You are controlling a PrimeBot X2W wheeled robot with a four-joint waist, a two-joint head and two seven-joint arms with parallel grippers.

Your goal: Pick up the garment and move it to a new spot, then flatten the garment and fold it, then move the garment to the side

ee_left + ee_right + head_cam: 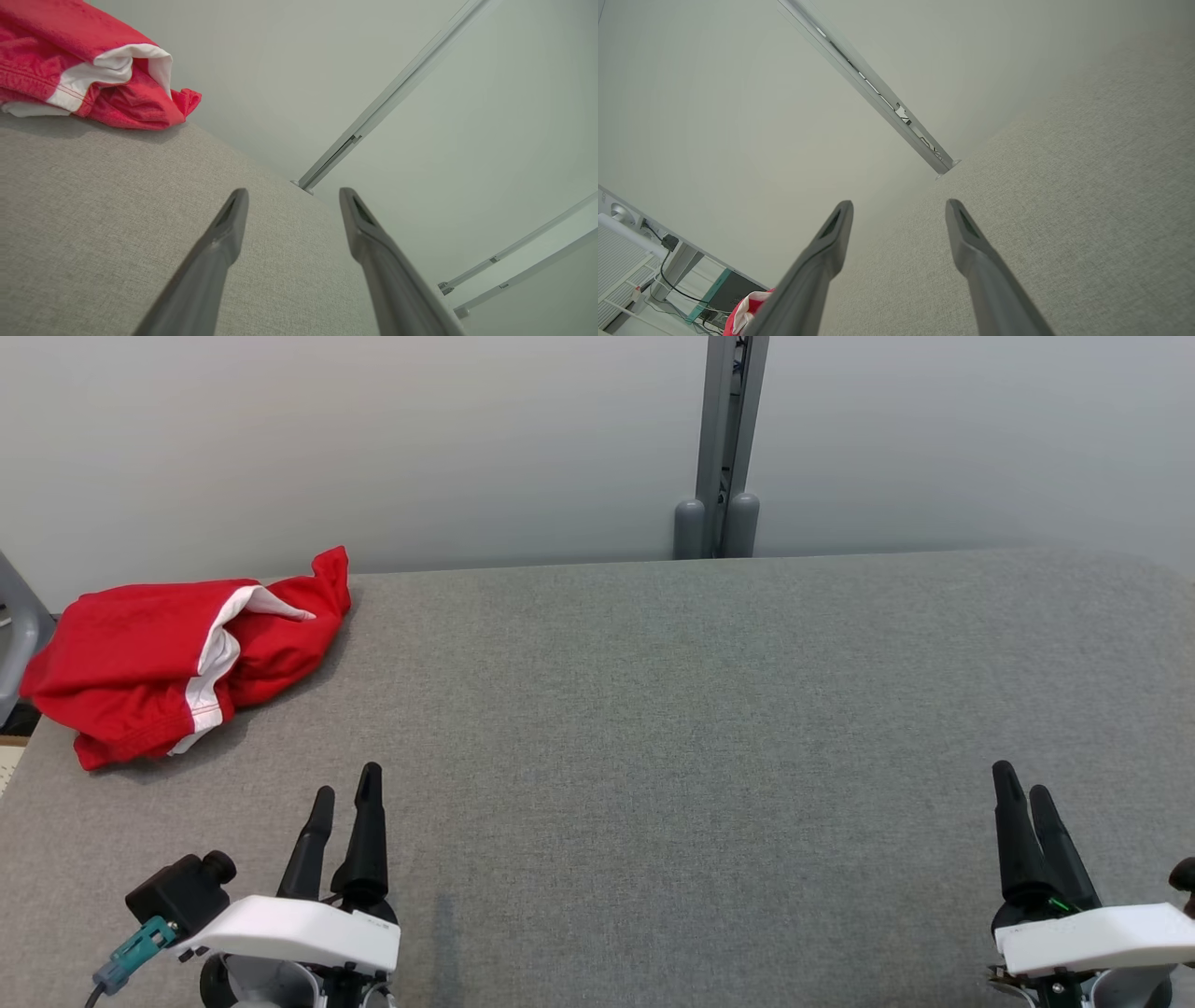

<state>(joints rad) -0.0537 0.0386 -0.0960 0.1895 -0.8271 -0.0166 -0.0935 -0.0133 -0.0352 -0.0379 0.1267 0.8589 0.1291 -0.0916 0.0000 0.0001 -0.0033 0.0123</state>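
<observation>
Garment (140, 663) — red, white-trimmed, likely soft, light and limp — lies crumpled at far-left corner of tabletop (653, 728), well apart from left pincer (347, 780) and right pincer (1020, 777), both spread wide, holding nothing; probably best pinched at a raised fold.

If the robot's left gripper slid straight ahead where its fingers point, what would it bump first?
Probably nothing soon: the open left gripper aims across the grey fabric tabletop toward the pale wall. The crumpled red-and-white garment lies off to its left. Depth is hard to judge.
</observation>
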